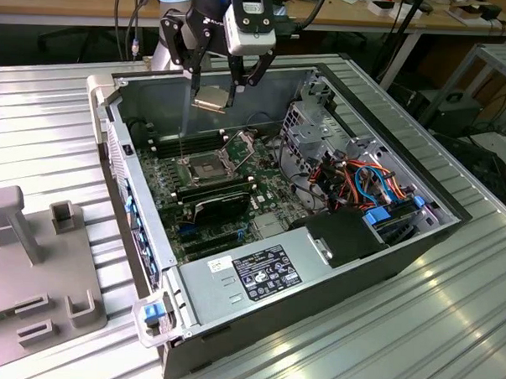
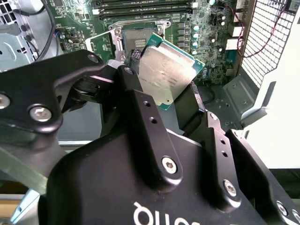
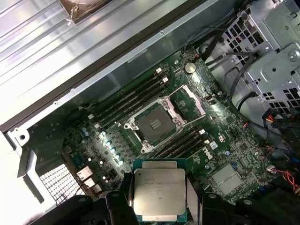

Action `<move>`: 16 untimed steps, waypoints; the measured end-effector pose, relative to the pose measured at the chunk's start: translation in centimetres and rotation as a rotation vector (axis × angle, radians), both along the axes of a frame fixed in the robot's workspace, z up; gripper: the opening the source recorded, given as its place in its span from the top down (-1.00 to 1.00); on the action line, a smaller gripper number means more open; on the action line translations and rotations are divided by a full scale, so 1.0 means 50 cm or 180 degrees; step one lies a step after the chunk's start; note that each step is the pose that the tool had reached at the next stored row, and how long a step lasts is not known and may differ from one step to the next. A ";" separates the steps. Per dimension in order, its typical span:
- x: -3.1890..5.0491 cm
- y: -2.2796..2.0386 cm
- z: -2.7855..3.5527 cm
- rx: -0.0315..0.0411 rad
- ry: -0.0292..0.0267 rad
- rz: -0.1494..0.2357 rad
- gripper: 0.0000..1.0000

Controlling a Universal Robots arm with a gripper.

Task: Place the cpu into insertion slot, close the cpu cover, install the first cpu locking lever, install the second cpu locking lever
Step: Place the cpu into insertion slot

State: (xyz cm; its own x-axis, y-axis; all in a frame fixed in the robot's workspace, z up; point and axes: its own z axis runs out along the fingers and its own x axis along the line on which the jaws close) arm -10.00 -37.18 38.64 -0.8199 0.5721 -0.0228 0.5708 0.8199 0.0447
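The gripper point(image 1: 212, 94) hangs over the open computer case point(image 1: 232, 277), which sits on the ribbed metal counter point(image 1: 449, 324). Its jaws are closed on the chip point(image 1: 210, 101), one on each of two opposite edges, with the silvery face left bare. In the exterior view the chip is in the air at about twelve o'clock from the socket point(image 1: 205, 167) and well apart from it. The cover point(image 1: 241, 144) stands raised at about two o'clock from the socket, so the socket lies open. The chip looks light, thin and stiff. Its smooth metal face would likely be slippery, and its underside and the socket's contacts are probably delicate. The edges therefore seem the right place to hold it, with a light squeeze and the chip kept level. The exterior view gives the height between chip and socket, which is hard to judge from the wrist cameras. The first wrist view looks down past the chip point(image 3: 159, 192) to the socket point(image 3: 154, 124), with the swung-back cover point(image 3: 190, 99) and the memory slots point(image 3: 131, 98) beside it. The second wrist view brings the chip point(image 2: 166, 77) close, tilted to the camera with its green edge showing, between two black fingers point(image 2: 133, 86) and in front of the socket point(image 2: 138, 41).
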 end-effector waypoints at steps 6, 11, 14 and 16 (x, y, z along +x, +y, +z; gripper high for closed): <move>0.000 0.0000 0.000 0.0000 0.0000 -0.0010 -0.09; 0.000 0.0025 0.000 0.0000 0.0000 -0.0011 -0.09; 0.000 0.0115 -0.001 0.0000 0.0000 -0.0010 -0.09; 0.000 0.0167 -0.003 0.0000 0.0000 -0.0037 -0.09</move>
State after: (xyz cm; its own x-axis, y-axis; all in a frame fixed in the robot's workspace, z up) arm -10.00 -36.35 38.50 -0.8132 0.5815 -0.0227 0.5802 0.8132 0.0447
